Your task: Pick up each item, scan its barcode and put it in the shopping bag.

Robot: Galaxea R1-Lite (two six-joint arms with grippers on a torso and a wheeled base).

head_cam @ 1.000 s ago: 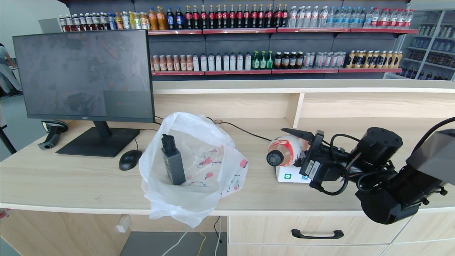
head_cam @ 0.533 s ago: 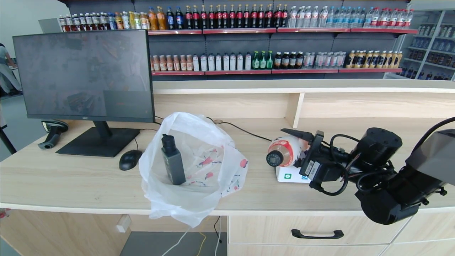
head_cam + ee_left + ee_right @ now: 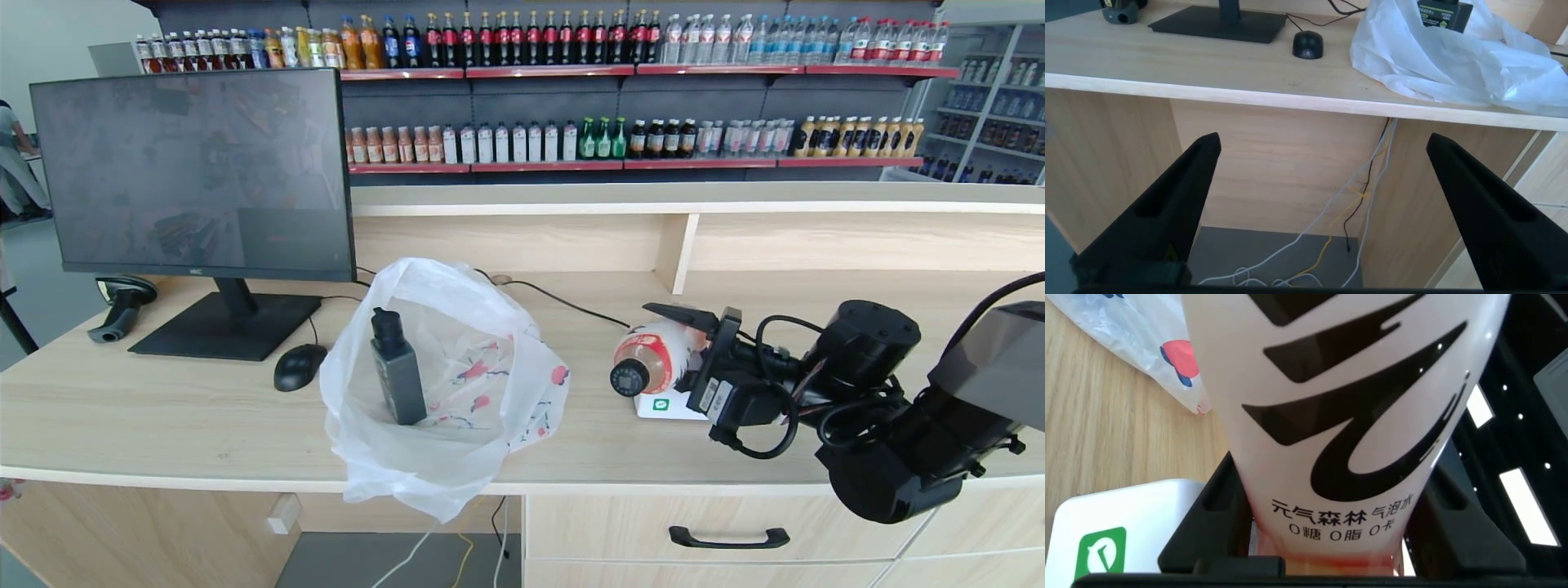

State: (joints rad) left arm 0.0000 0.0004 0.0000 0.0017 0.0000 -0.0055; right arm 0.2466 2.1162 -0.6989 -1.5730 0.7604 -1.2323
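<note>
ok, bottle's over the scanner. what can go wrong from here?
1. The right claw holds the bottle on its side, low over the scanner; a dip could knock it.
2. The shopping bag is limp and overhangs the counter edge; the bottle may snag its rim and drag it off.
3. The dark bottle standing inside may get knocked over.

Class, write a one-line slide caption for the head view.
Right gripper holds a bottle sideways over the white scanner box, beside the shopping bag.
</note>
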